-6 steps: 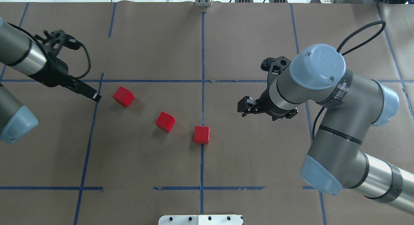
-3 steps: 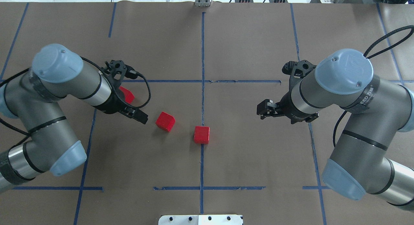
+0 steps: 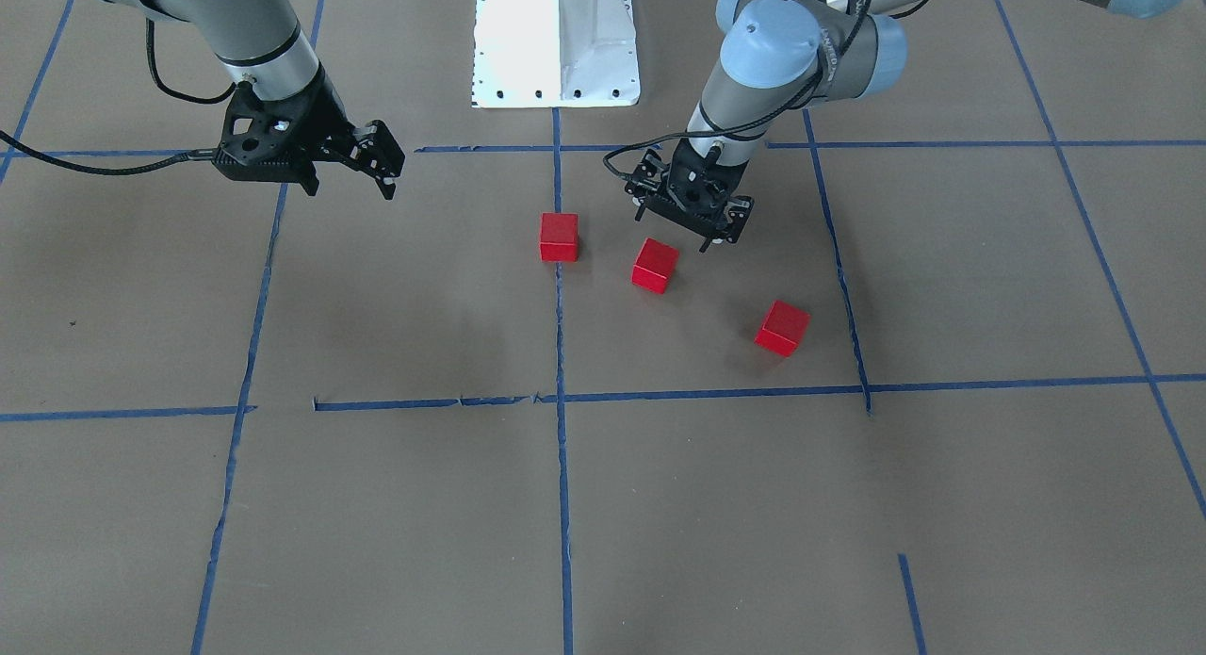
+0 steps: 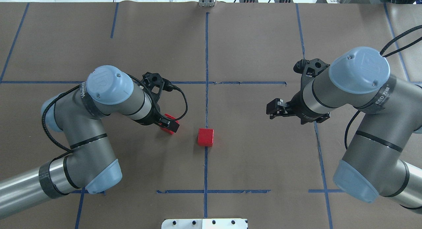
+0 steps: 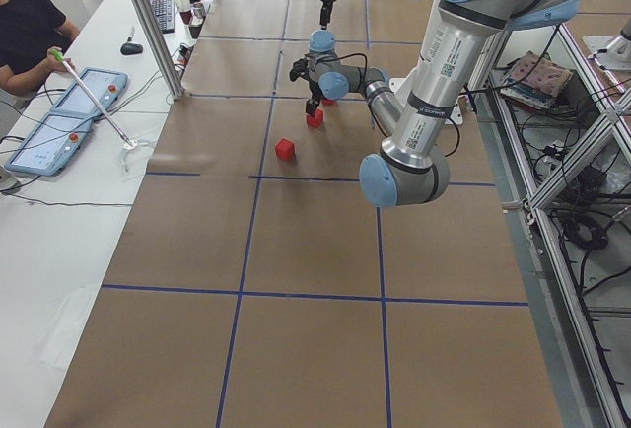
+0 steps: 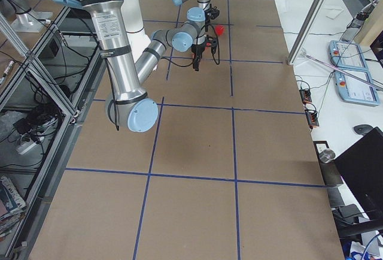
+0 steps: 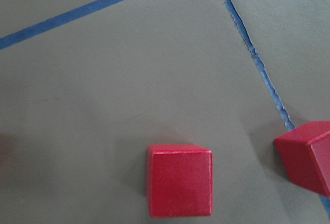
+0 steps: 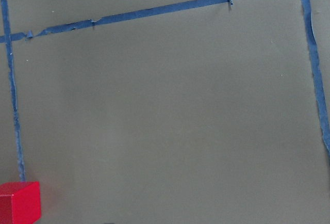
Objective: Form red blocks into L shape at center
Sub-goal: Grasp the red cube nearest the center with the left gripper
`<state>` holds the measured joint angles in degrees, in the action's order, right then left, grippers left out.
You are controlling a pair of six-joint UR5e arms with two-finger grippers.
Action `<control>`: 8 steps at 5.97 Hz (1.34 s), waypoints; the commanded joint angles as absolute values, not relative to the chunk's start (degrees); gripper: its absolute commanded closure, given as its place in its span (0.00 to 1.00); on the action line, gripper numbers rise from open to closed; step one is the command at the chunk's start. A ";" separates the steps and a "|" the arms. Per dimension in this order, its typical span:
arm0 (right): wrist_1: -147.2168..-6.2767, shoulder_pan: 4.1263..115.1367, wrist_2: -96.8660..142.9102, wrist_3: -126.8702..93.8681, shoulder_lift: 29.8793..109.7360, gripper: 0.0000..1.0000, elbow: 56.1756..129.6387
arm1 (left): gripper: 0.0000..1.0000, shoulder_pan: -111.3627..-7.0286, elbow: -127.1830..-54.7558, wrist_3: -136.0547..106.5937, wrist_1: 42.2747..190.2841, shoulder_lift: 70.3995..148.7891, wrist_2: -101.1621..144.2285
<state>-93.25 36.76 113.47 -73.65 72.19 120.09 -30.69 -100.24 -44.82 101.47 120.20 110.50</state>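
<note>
you are hovering the left gripper (image 3: pixel 680 229), fingers spread, above the middle small red matte cube (image 3: pixel 655 265) in the centre cell (image 3: pixel 433 297) of the brown paper (image 3: pixel 396 523); the wrist is already square to its skewed faces.

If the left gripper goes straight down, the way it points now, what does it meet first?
Most likely the middle red block: the left gripper hangs right over it in the overhead view. Its height above the block is unclear.

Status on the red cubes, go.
Left gripper open, hovering over the middle small matte red cube. Right gripper open, off to its side. Other two cubes apart, no L. Nothing blocking.
</note>
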 commanded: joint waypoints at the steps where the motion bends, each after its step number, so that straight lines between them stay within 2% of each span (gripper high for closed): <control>1: -93.25 36.83 113.38 -73.65 72.94 0.00 120.41 | 0.00 -29.53 -96.09 -44.65 101.34 123.12 107.58; 4: -93.25 36.83 113.29 -74.00 72.95 0.00 120.76 | 0.00 -28.57 -93.87 -44.47 101.60 123.49 106.44; 5: -93.25 36.83 113.29 -74.09 72.95 0.00 120.76 | 0.12 -28.56 -93.78 -44.47 101.60 123.49 106.35; 6: -93.25 36.83 113.29 -74.18 73.21 0.00 120.94 | 0.38 -28.48 -93.52 -44.39 101.86 123.57 104.87; 7: -93.25 36.83 113.20 -74.18 73.39 0.00 121.20 | 0.77 -28.56 -93.52 -44.30 101.78 123.57 103.55; 8: -93.25 36.83 112.94 -74.18 73.48 0.00 121.20 | 0.98 -28.74 -93.52 -44.38 101.69 124.79 102.49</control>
<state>-93.25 36.83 113.14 -74.17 73.36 121.13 -28.62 -93.55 -44.35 101.75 123.98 103.57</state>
